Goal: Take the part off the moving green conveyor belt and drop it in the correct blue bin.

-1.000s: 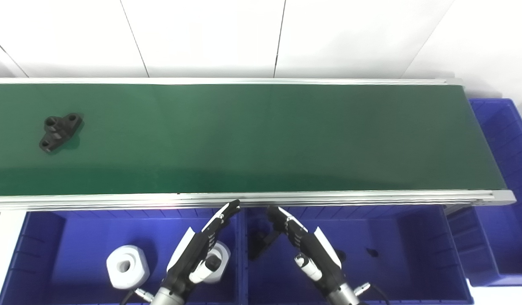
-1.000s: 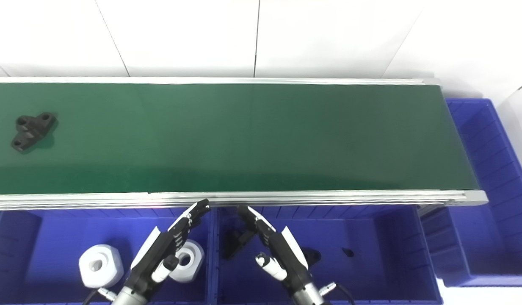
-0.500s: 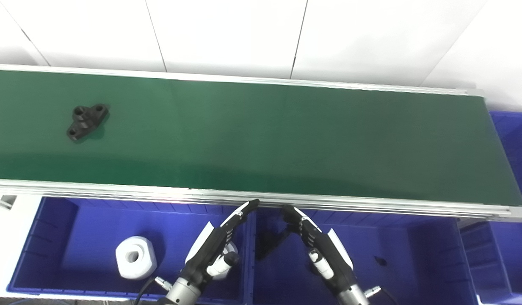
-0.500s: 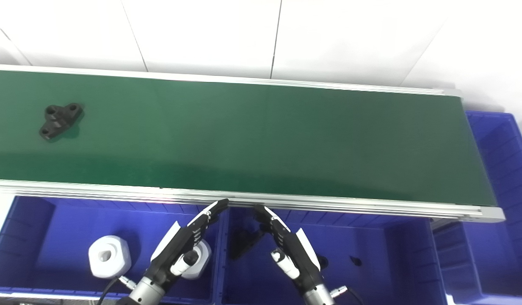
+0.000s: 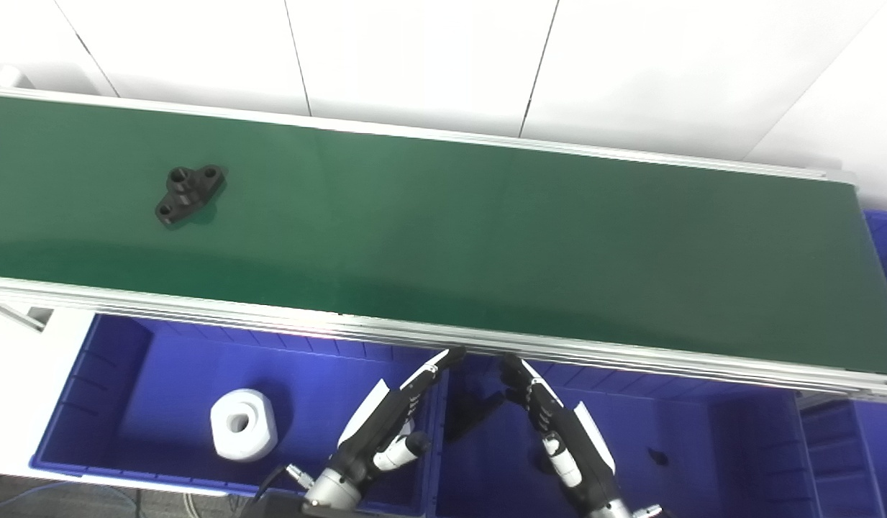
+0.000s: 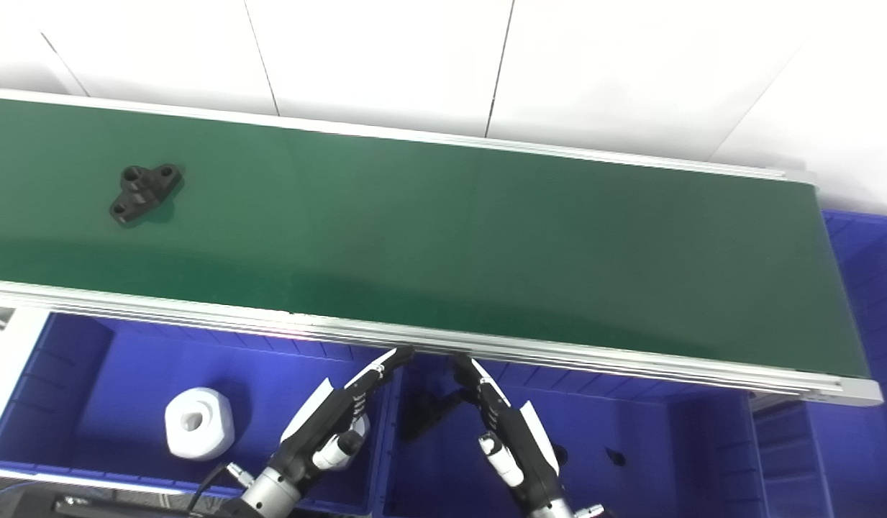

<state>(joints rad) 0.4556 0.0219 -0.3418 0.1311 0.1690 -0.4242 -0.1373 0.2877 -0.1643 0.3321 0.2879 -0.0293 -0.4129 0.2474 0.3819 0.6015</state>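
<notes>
Blue bins nearest, below the belt's front rail. Left hand and right hand both poised over them, fingers straight and close together, nothing held, fingertips just short of the rail.

Left bin: white block with a centre hole on its floor; a second white piece mostly hidden behind the left hand. Right bin: dark piece near the divider, small dark bit further right; shapes too shadowed to name.

Beyond the rail, green belt, wide and bare apart from the part. Black bracket far out on the belt's left stretch, well apart from both hands, lying flat, holes facing up. Third bin just off the belt's right end. White wall panels behind.

Handling, as judged: rigid moulded or cast piece, probably light to moderate, not fragile; matte face, likely little slip. Flat lobed outline, raised round boss in the middle — some height to pinch. Best hold likely across the raised boss between the lobes, thumb against fingers from above. Black colour suggests the right bin with the dark pieces. Belt motion means timing the close to the part's arrival.
</notes>
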